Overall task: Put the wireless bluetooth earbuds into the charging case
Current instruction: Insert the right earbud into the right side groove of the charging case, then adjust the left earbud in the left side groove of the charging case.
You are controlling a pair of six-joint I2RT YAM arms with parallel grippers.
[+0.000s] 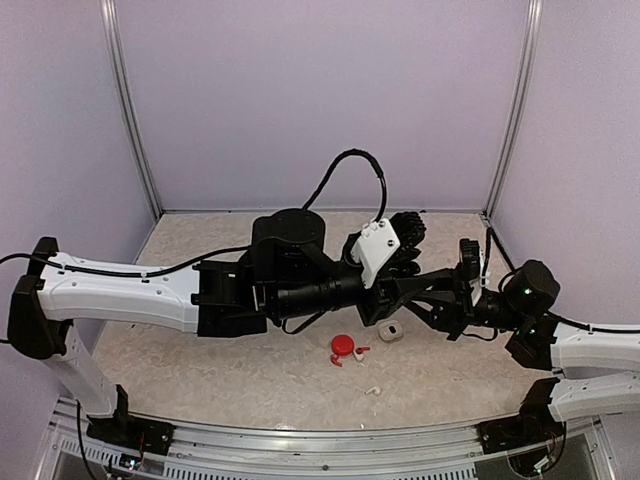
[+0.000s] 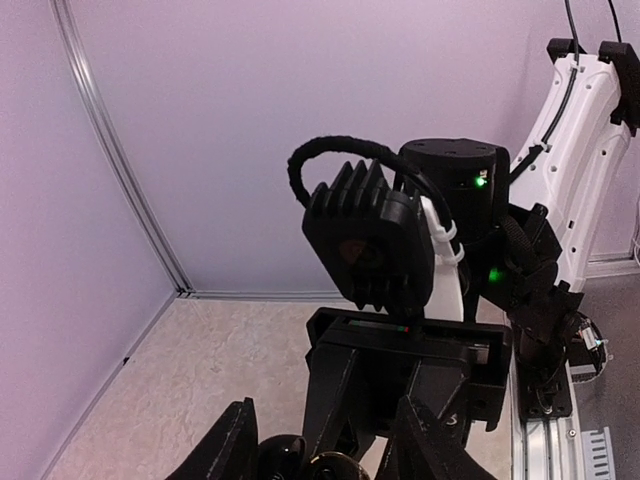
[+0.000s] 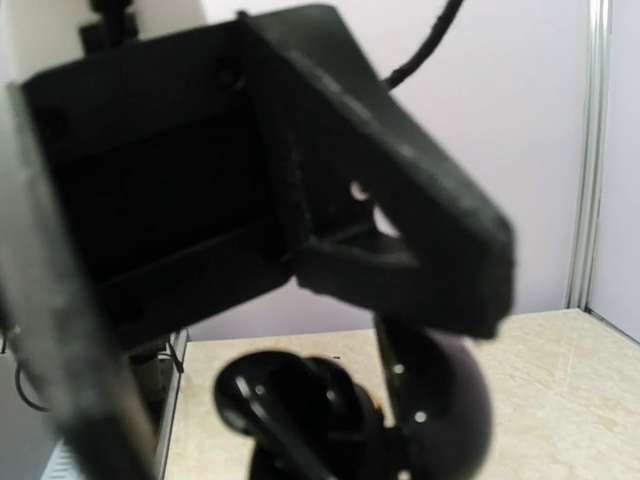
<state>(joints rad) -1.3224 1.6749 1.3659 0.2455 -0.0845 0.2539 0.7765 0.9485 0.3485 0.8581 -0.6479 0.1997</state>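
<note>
Both grippers meet above the table's middle. In the left wrist view my left gripper has its fingers on either side of a glossy black charging case and is part open. The right wrist view shows that case with its lid open and a black earbud lying in it. My right gripper faces the left gripper and reaches to the case; its fingertips are hidden. A red earbud and a white earbud lie on the table.
A white case and a red case lie on the beige tabletop under the grippers. Lilac walls close in the back and both sides. A metal rail runs along the near edge.
</note>
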